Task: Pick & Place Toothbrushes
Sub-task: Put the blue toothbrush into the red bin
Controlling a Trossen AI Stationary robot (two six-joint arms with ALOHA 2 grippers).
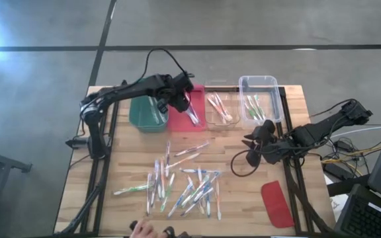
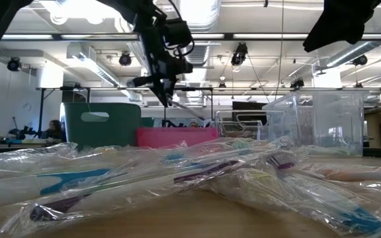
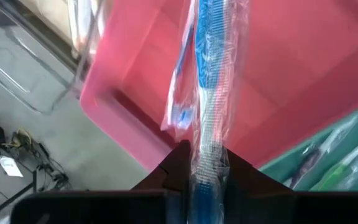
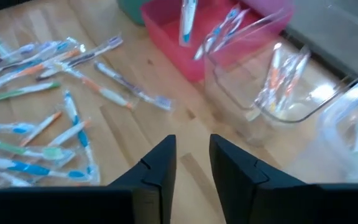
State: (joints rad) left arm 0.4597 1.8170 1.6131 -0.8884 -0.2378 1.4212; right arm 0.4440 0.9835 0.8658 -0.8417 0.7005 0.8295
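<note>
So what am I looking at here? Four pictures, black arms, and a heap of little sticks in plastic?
It is one table seen by four cameras: one overhead, one at table height, and one on each arm's wrist. The two dark arms are a robot's, each ending in two-fingered jaws. The sticks are wrapped toothbrushes, scattered over the wooden table. Along the far edge stand bins: a green bin, a pink bin and two clear bins, both with a few brushes inside. The left gripper holds one blue toothbrush above the pink bin, seemingly about to drop it in. The right gripper hovers over bare table, holding nothing, jaws slightly apart. A red lid lies near the right corner.
</note>
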